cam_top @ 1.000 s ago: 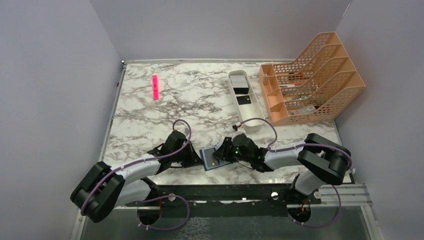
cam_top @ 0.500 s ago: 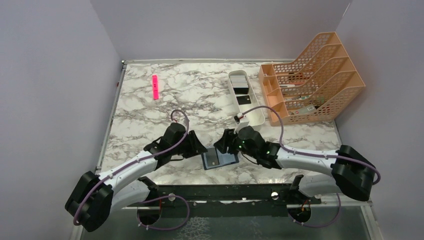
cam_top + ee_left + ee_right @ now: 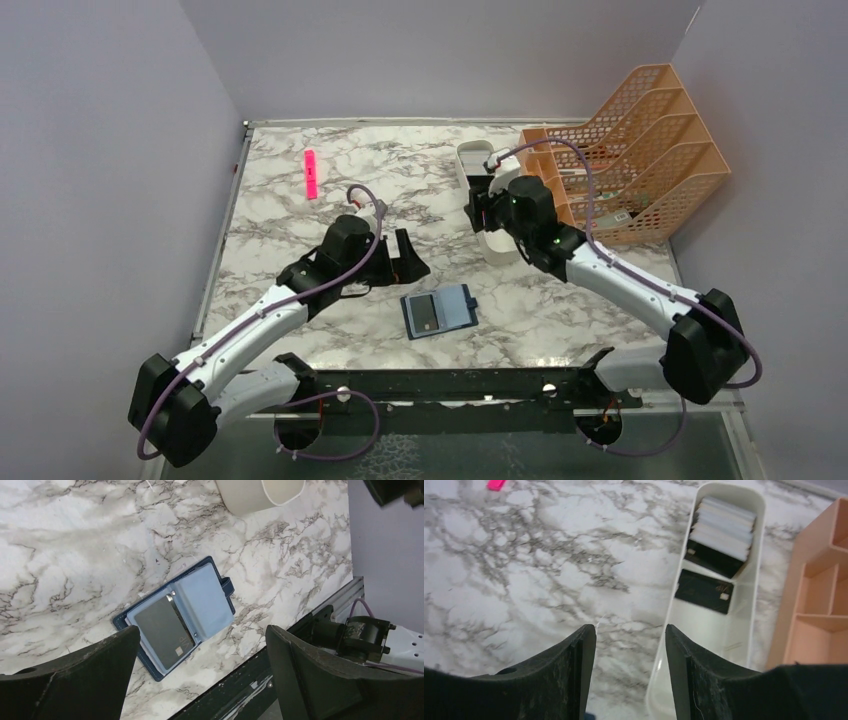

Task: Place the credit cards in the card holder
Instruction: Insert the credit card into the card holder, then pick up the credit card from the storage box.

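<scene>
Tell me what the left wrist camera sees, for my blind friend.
A dark blue card holder lies open on a marble table, a grey card tucked in one side. The left gripper hangs above it, jaws wide open; a white tray's end peeks in at the top.

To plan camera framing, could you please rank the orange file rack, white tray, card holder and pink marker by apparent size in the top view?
1. orange file rack
2. white tray, partly hidden, so less sure
3. card holder, lying open
4. pink marker
</scene>
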Controlling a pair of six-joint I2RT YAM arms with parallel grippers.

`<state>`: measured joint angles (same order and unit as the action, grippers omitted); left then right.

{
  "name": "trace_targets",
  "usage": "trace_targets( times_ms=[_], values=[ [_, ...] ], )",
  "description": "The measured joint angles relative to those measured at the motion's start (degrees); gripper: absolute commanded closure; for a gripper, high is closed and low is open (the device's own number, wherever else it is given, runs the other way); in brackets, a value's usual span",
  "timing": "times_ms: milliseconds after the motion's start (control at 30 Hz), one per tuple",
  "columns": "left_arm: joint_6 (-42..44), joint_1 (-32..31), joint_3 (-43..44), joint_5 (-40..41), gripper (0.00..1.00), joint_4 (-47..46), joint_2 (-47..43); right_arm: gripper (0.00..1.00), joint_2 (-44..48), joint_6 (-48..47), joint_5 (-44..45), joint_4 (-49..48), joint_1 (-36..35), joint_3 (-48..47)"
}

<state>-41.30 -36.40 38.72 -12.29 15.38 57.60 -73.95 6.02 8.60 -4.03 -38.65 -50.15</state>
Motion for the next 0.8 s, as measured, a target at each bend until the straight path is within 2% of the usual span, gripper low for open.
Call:
trace_targets(
  times_ms=[233,600,800],
  values=[
    [5.55,0.00,2.73,-0.11,0.01,3.43,-0.24,0.43,-8.98,-19.91,-6.75,0.42,9.11,-7.52],
    [14.12,0.00,2.75,2.40,0.01,7.67,-6.19,0.43,-23.65,-48.48,-20.06,0.70,17.31,-15.17],
    [15.58,0.00,2.73,4.68,0.01,8.50,-9.40,0.45,-32.04,-58.73,-24.68,0.72,20.13,-19.82]
  ],
)
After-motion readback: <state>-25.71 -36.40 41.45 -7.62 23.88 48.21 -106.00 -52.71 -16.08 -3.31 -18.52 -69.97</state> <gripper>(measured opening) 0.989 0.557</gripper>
